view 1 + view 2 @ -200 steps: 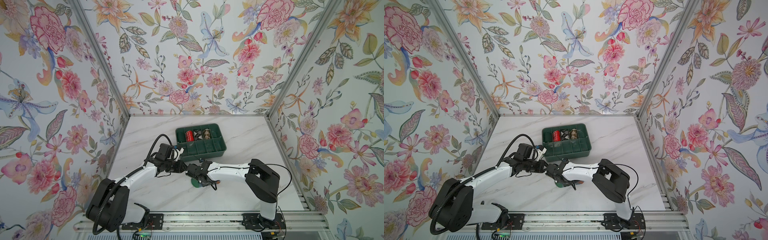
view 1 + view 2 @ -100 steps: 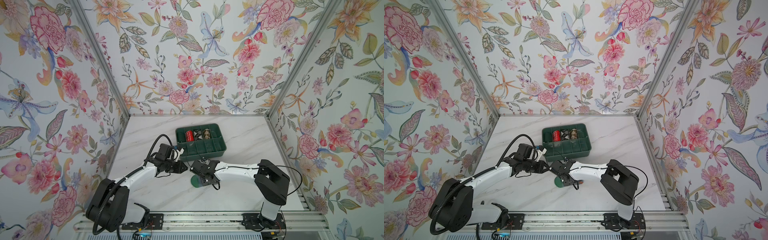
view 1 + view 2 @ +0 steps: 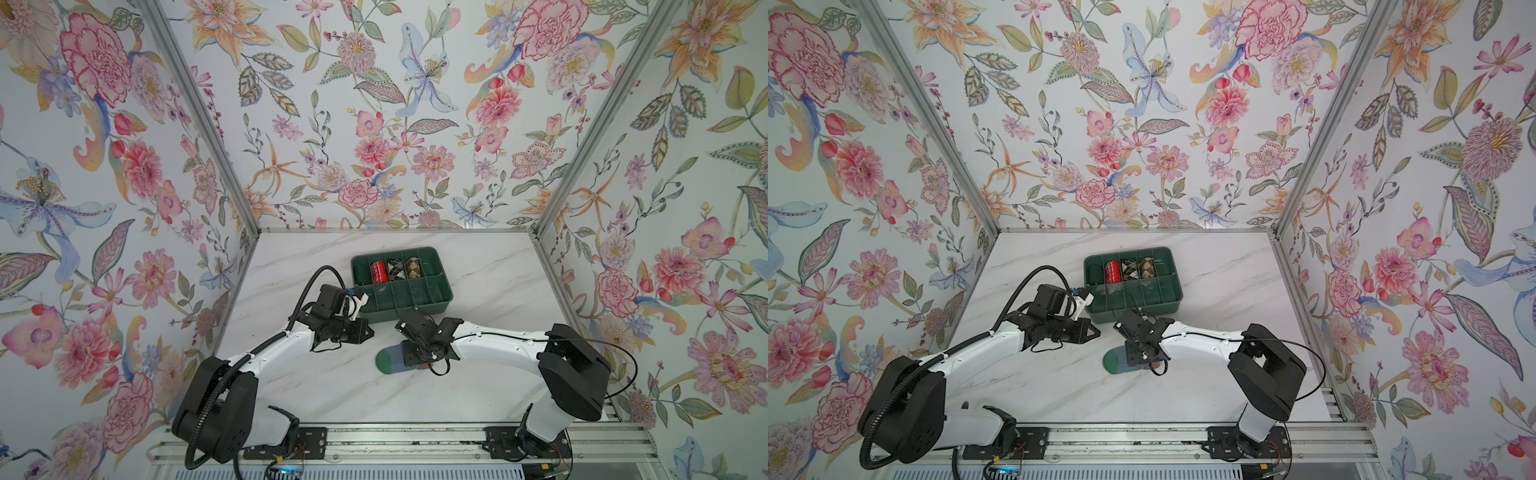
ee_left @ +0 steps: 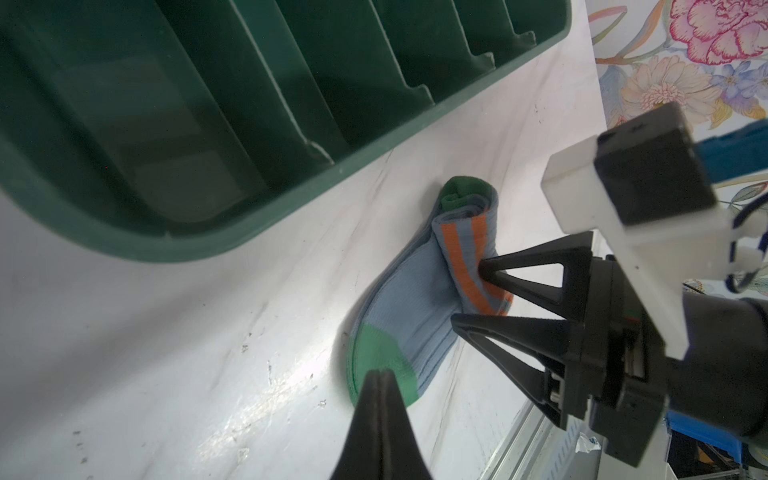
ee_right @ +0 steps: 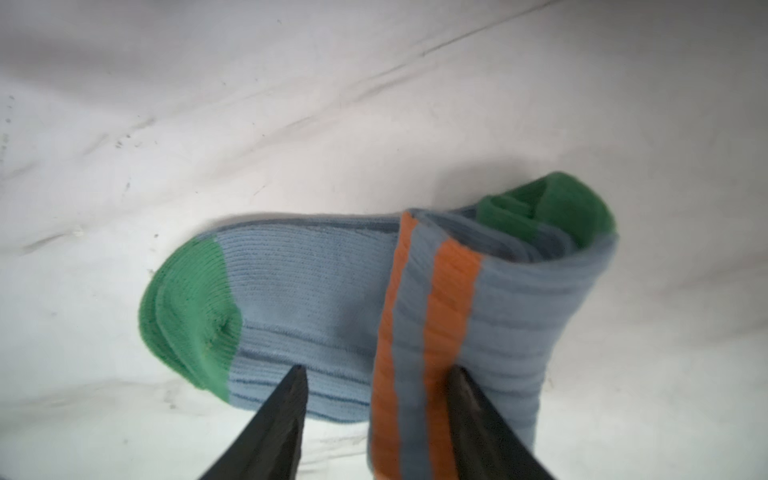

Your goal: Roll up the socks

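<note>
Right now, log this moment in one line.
socks: partly rolled | left pincer: shut, empty | right pincer: open, at socks

Both arms had white links and black joints: left arm (image 3: pixel 274 347), right arm (image 3: pixel 498 345). Bulky black shoulder housings stood on black base plates (image 3: pixel 500 442) mounted to a silver rail (image 3: pixel 395 442). A ribbed black hose (image 3: pixel 208 409) ran along the left arm, a thin black cable (image 3: pixel 635 368) along the right. The left gripper (image 4: pixel 380 374) and right gripper (image 4: pixel 468 294) had black, tapered fingers (image 5: pixel 270 440) with triangular cut-outs. A black camera (image 4: pixel 652 166) sat on a white bracket (image 4: pixel 577 183).
</note>
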`<move>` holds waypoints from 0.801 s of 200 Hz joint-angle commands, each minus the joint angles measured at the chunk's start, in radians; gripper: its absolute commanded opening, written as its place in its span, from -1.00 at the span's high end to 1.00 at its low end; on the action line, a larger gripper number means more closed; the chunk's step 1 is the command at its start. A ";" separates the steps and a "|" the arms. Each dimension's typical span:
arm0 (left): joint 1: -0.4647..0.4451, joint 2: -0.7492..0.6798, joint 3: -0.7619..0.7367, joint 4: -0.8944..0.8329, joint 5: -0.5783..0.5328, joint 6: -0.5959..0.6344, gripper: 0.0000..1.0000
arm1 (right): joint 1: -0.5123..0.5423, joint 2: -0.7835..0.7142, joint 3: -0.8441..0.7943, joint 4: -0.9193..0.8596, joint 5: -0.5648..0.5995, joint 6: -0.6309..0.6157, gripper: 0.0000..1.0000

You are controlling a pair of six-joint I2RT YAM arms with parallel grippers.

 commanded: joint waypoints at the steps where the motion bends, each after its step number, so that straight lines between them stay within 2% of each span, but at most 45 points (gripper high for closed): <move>1: -0.025 0.022 0.034 -0.016 -0.035 0.007 0.94 | -0.029 -0.046 -0.036 0.056 -0.068 -0.007 -0.13; 77: -0.164 0.095 0.151 -0.005 -0.080 -0.038 1.00 | -0.135 -0.158 -0.152 0.200 -0.229 0.007 -0.15; 98: -0.194 0.115 0.170 -0.001 -0.089 -0.051 1.00 | -0.163 -0.211 -0.172 0.201 -0.233 0.014 -0.15; 133: -0.237 0.135 0.206 -0.007 -0.108 -0.062 1.00 | -0.282 -0.387 -0.250 0.167 -0.203 0.057 -0.15; 160: -0.305 0.168 0.270 -0.029 -0.137 -0.065 1.00 | -0.403 -0.461 -0.319 0.143 -0.254 0.056 -0.15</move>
